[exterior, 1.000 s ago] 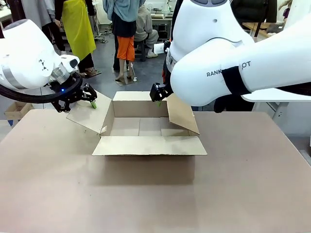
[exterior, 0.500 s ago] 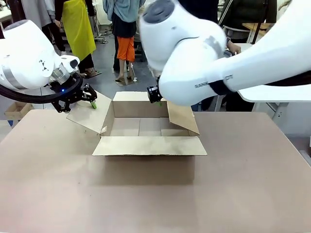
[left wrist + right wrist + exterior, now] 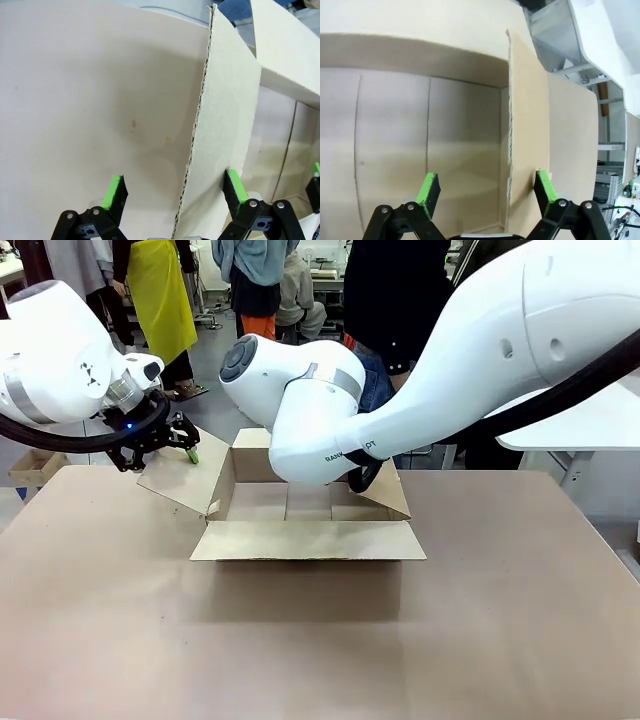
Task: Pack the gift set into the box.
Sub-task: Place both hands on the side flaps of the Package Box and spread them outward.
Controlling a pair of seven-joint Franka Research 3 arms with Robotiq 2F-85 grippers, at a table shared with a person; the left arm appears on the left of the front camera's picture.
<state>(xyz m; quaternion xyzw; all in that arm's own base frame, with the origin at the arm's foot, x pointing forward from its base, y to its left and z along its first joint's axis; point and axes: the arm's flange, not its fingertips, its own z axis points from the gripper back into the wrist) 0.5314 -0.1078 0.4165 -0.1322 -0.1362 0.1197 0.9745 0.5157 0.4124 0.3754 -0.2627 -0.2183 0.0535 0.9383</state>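
Since my right arm (image 3: 330, 430) swung down over the cardboard carton (image 3: 305, 540), mid-bench (image 3: 520, 620) toward the far edge, the right tool (image 3: 487, 187) straddles the right flap (image 3: 527, 125), spread; left tool (image 3: 175, 187) spread astride the left flap (image 3: 225, 100). Floor bare: ready for loading.

We take this for a robotics lab or workshop: white robot arms, left arm (image 3: 50, 350) and right arm (image 3: 500, 340), share a table (image 3: 500, 620), and along the top people (image 3: 390, 290) stand on a grey floor (image 3: 215, 370) near a cluttered bench (image 3: 325, 275).
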